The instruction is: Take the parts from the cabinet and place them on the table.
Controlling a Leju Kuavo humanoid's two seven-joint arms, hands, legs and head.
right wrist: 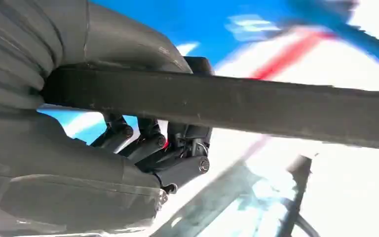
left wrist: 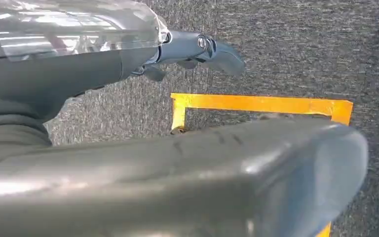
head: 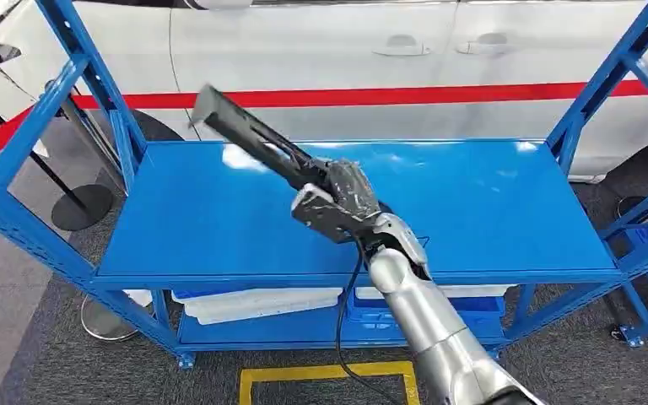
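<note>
Above the blue shelf (head: 489, 211), toward its middle, our right hand (head: 337, 202) grips a long black part (head: 249, 135) slanting up toward the back-left corner. Our left hand (left wrist: 197, 49) hangs over grey carpet (left wrist: 286, 54), fingers spread, holding nothing.

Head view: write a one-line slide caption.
Right hand holds a long black part above the blue shelf.

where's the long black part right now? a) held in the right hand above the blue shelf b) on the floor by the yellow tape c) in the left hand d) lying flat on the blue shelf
a: the right hand grips the long black part, which angles up over the blue shelf without resting on it.
</note>
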